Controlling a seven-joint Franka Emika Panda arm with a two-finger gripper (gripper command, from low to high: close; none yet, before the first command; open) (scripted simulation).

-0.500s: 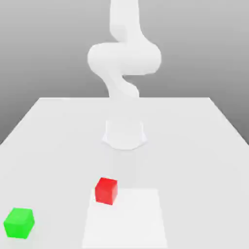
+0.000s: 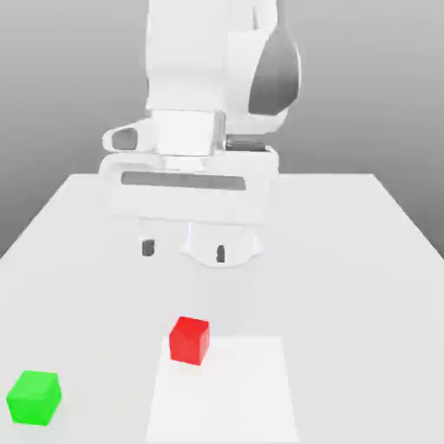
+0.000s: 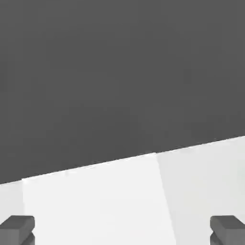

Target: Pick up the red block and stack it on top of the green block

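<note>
Item one, your gripper point(image 2: 184, 250): jaws spread wide, nothing between them, hanging above the white table point(image 2: 347, 260) near the arm's base.

Item two, the red block point(image 2: 189, 339): resting on the table below the fingertips and nearer the exterior camera, well apart from them. A cube, so no long axis to align with.

Item three, the green block point(image 2: 34, 397): further toward the exterior view's left, apart from the red.

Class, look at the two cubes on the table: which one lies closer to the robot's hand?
The red block. It sits just below the open hand in the exterior view, while the green block lies farther off, toward that view's lower left corner.
</note>
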